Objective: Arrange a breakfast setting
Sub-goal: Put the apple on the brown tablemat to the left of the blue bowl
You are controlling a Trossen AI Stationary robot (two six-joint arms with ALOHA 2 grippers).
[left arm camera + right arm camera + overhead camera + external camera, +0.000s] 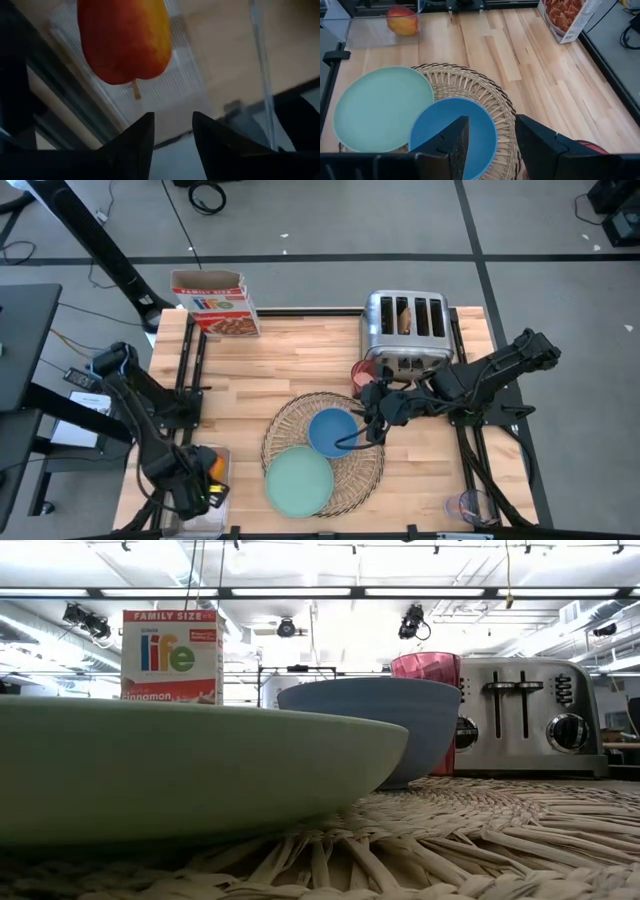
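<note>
L gripper (172, 131) is open, right above the red apple (125, 40) in the clear bin (205, 480). R gripper (490, 137) is open too, over the blue bowl (452, 132).

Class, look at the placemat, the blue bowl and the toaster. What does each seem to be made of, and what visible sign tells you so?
Placemat: woven straw or similar plant fibre, matte; braided strands and open loops show.
Blue bowl: probably plastic or glazed ceramic, smooth and evenly coloured; the look leaves it open.
Toaster: metal, brushed chrome finish with reflective sheen, dark levers and knob.
</note>
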